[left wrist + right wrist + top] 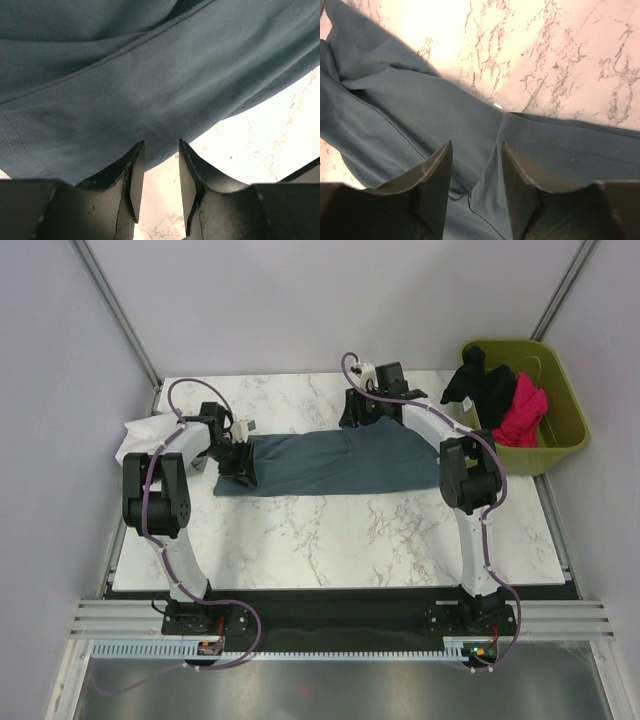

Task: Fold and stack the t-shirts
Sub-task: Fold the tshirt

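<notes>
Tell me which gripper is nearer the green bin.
Right. The right gripper sits at the far edge of the blue shirt, mid-table; the left gripper is at its left end, farther from the bin.

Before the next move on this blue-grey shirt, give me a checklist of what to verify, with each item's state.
1. Left claw jaws apart: ok, the table shows between them at the edge of the blue-grey shirt.
2. Right claw jaws apart: ok, a shirt crease lies between them.
3. Claws touching the cloth: cannot tell.
4. Shirt flat on the table: ok, a long strip.
5. White shirt folded: not ok, crumpled at the table's left edge.
6. Bin emptied: not ok, black shirt and pink shirt inside.
</notes>
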